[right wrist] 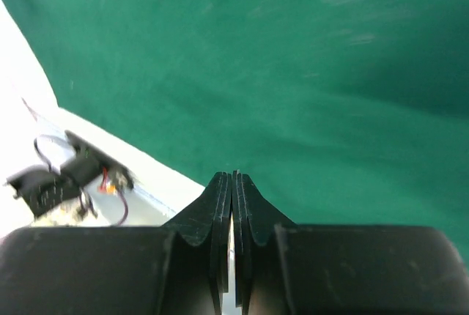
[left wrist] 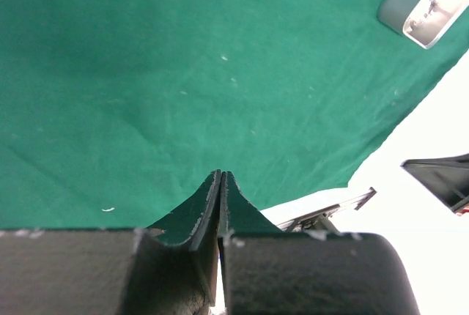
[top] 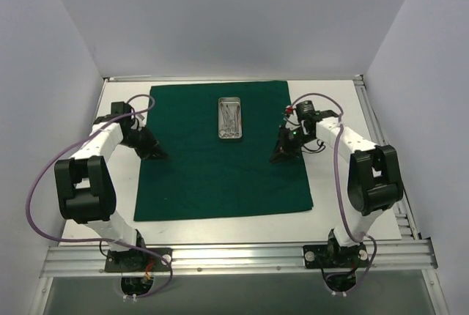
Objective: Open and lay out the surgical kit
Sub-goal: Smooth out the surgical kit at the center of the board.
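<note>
We see drape (top: 220, 176) spread flat, left claw (left wrist: 221, 176) and right claw (right wrist: 232, 176) both closed; tray (top: 230, 119) beyond them awaits unloading.

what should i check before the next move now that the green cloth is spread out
1. Drape spread flat on the table: ok.
2. Tray resting on the drape, open side up: ok.
3. Instruments laid out on the drape: not ok, they lie inside the tray.
4. Left pincer open for a grasp: not ok, shut, at the drape's left edge.
5. Right pincer open for a grasp: not ok, shut, at the drape's right edge.
6. Cloth free of both pincers: ok.
</note>
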